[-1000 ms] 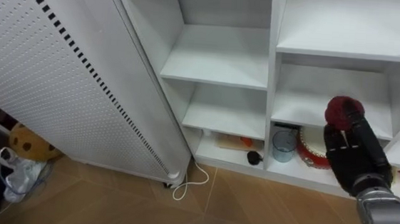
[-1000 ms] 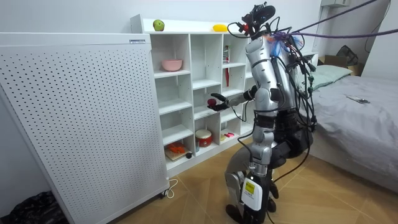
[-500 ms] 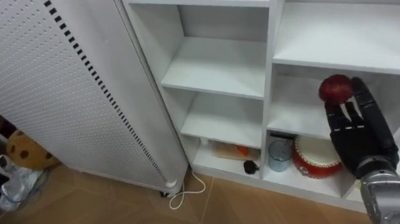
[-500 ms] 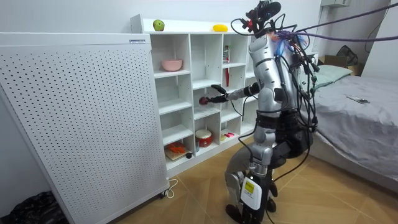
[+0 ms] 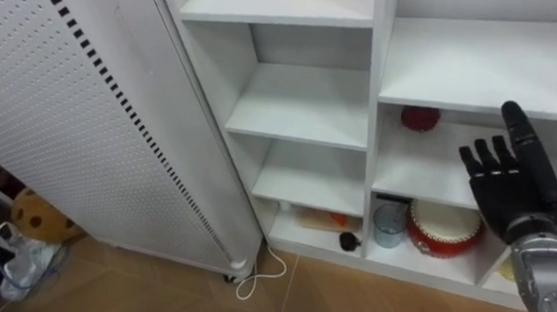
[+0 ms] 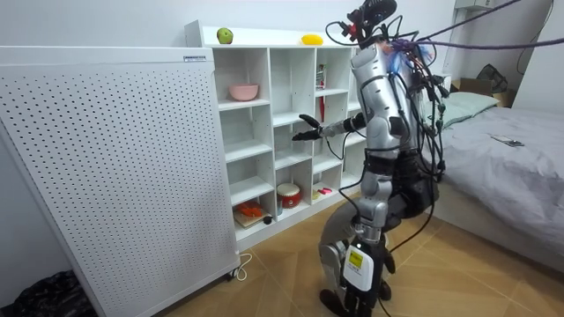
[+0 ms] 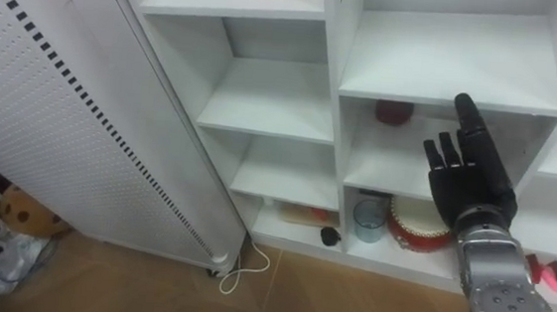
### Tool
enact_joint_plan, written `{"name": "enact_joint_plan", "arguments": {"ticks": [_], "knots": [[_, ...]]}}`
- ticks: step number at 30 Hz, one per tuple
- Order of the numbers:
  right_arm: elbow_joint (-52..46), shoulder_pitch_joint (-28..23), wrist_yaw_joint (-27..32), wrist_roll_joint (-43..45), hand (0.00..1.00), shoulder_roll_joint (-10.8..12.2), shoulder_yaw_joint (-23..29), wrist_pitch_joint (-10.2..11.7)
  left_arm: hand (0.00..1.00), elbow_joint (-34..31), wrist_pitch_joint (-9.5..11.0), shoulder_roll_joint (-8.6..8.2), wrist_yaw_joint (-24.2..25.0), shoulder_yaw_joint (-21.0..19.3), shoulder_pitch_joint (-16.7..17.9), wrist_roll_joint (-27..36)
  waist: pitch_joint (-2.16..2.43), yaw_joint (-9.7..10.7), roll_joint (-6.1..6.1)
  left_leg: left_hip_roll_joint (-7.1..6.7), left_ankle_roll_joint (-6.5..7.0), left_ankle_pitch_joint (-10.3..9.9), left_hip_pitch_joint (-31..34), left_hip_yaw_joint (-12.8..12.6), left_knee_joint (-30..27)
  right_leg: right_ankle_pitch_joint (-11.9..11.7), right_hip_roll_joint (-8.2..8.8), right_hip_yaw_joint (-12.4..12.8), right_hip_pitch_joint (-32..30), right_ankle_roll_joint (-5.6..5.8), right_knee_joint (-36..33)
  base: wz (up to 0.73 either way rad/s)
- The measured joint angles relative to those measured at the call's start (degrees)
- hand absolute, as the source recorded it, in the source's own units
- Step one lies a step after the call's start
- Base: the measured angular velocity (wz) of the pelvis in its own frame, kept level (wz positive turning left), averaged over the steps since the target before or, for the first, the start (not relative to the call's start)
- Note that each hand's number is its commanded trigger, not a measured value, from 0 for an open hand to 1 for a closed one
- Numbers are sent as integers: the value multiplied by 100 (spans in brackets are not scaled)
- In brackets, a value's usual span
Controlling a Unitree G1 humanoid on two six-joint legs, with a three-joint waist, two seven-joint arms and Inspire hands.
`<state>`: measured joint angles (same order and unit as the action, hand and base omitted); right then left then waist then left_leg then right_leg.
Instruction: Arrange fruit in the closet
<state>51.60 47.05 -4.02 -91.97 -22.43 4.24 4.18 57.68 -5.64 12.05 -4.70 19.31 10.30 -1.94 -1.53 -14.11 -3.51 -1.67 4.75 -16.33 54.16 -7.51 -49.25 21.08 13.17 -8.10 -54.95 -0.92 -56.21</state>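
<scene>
A dark red fruit (image 5: pixel 420 117) lies at the back of a middle compartment of the white closet shelving (image 5: pixel 307 106), just under the shelf board above it. My right hand (image 5: pixel 512 180) is open in front of that compartment, fingers straight and pointing up, to the right of the fruit and apart from it. The right eye view shows the same fruit (image 7: pixel 394 111) and hand (image 7: pixel 468 179). In the room view I stand facing the shelving with the right hand (image 6: pixel 308 134) stretched toward its middle column. A green apple (image 6: pixel 225 35) and a yellow fruit (image 6: pixel 311 39) rest on top of the shelving.
A white perforated panel (image 5: pixel 63 109) leans at the left. The lowest compartment holds a glass cup (image 5: pixel 390 225) and a red round drum (image 5: pixel 443 229). A pink bowl (image 6: pixel 244 92) sits on an upper shelf. A white cable (image 5: pixel 265 270) lies on the wooden floor. A bed (image 6: pixel 507 150) stands behind me.
The right hand lifted the red fruit up to the compartment, let go of it and straightened its fingers; the fruit now lies on the shelf. The head camera tilted upward.
</scene>
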Motion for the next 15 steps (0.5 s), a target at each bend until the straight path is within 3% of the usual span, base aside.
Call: {"name": "enact_joint_plan", "arguments": {"ticks": [8,13,15], "knots": [[467,-6,-3,15,0,0,159,-24,0,-52,17,38,111,-9,-11,-16,-38,49,10,30,7,-11,-257,-4,109,31,56,-192,344,26,202,2],[953,-307,-238,1,0,4,154,-62,0,55,16,79,202,-8,-95,-18,-117,52,-41,62,6,-18,-758,9,432,-16,-39,-313,909,83,605,0],[1159,-571,-336,42,0,5,151,-133,0,154,18,80,264,-28,-97,-32,-116,37,-47,99,3,-19,-965,15,555,-52,-134,-303,1141,126,802,-3]]}}
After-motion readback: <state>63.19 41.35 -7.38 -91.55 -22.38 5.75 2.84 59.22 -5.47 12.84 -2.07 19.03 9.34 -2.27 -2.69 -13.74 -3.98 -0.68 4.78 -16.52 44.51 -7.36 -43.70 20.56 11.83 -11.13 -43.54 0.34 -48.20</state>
